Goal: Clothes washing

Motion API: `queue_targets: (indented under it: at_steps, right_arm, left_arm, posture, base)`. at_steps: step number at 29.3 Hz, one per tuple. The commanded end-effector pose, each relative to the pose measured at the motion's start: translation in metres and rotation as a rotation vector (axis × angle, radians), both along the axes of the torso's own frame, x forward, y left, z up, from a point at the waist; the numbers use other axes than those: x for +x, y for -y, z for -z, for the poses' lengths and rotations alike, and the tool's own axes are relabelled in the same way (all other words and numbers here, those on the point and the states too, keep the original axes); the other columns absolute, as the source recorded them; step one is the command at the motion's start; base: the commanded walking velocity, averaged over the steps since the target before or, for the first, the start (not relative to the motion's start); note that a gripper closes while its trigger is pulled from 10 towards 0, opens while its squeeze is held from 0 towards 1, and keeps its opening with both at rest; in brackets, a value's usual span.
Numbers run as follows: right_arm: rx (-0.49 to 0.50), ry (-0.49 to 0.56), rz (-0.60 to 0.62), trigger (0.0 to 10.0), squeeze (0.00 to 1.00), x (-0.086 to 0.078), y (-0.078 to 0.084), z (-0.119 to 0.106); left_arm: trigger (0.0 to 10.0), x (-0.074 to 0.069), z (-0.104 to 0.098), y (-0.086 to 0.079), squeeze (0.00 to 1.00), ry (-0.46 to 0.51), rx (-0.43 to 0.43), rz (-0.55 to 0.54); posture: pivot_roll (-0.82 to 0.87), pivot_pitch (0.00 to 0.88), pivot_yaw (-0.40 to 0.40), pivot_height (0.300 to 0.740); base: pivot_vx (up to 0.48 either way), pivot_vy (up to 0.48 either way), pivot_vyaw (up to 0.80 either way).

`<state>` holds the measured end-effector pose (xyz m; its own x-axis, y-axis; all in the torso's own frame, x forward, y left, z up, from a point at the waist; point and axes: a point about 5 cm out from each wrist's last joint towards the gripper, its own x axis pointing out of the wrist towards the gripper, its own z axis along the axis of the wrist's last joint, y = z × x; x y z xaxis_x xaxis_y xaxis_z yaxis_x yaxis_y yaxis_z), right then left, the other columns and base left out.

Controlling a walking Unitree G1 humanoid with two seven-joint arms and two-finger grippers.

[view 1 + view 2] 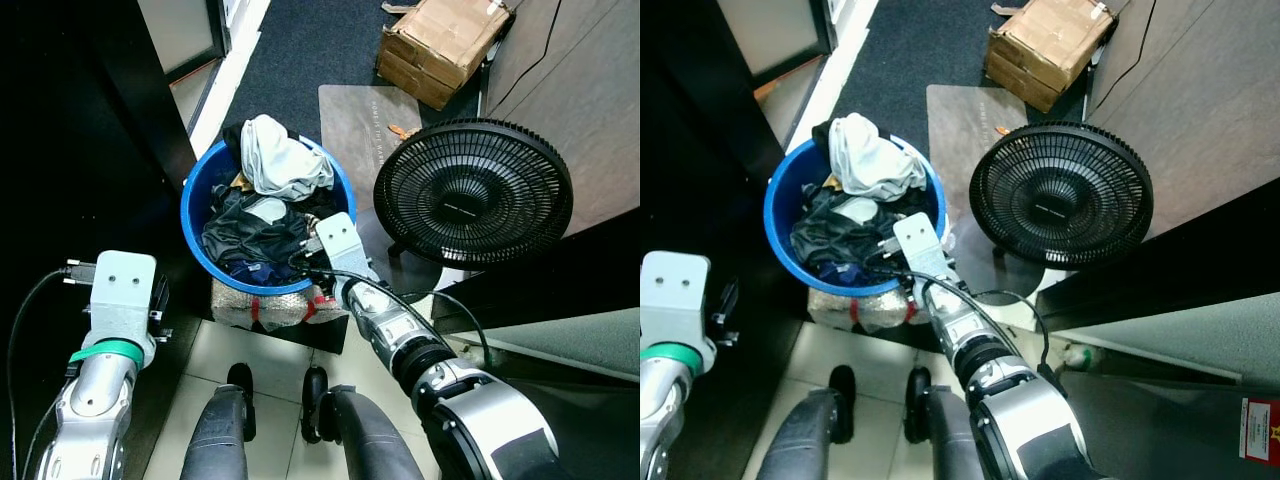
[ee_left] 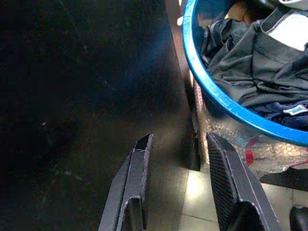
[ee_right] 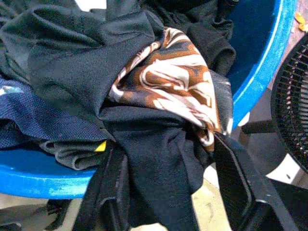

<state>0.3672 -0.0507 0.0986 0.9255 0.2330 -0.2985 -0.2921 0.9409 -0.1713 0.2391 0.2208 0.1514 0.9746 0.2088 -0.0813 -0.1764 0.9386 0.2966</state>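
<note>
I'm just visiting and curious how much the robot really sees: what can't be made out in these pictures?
- Bottom of the blue laundry basket: buried under the clothes, in the eye views.
- Right gripper: black cloth lies between its fingers; whether they pinch it is unclear.
- Surface beside the left gripper: too dark in the left wrist view.
- Cardboard box: cut off by the top edge.
- Fan: label too small.

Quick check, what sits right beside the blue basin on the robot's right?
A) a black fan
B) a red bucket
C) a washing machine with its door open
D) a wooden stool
A: the black fan stands just right of the blue basin of clothes, by the right gripper.
</note>
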Motion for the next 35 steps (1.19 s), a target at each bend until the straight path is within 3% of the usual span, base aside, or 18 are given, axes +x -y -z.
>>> queue_targets:
  at_steps: [1,10,20,29,35]
  right_arm:
    - [0.0,-0.11,0.027,0.0,0.0,-0.011,0.006,0.024]
    - [0.023,-0.061,0.051,0.0,0.0,-0.007,0.006,0.016]
    - [0.12,-0.019,0.067,0.0,0.0,0.0,0.005,0.002]
    - [0.165,0.037,0.059,0.0,0.0,0.008,0.003,-0.014]
    - [0.305,0.25,0.095,0.0,0.0,0.031,0.02,-0.072]
  left_arm:
    - [10.0,-0.007,0.006,-0.002,0.0,-0.033,0.003,-0.011]
    - [10.0,-0.007,0.007,-0.001,0.0,-0.036,0.004,-0.013]
    - [10.0,-0.009,0.007,-0.004,0.0,-0.041,0.007,-0.022]
    - [10.0,-0.003,0.006,-0.005,0.0,-0.032,0.01,-0.026]
    - [10.0,0.01,0.003,-0.01,0.0,-0.008,0.019,-0.025]
  posture:
    - [0.17,0.472,-0.078,0.74]
    - [0.18,0.469,-0.073,0.74]
    - [0.17,0.466,-0.071,0.74]
    - [0.17,0.44,-0.069,0.74]
    - [0.16,0.372,-0.046,0.74]
  base:
    - [0.0,0.0,0.0]
    - [0.0,0.0,0.0]
    - [0.0,0.0,0.0]
    - [0.0,0.0,0.0]
    - [0.0,0.0,0.0]
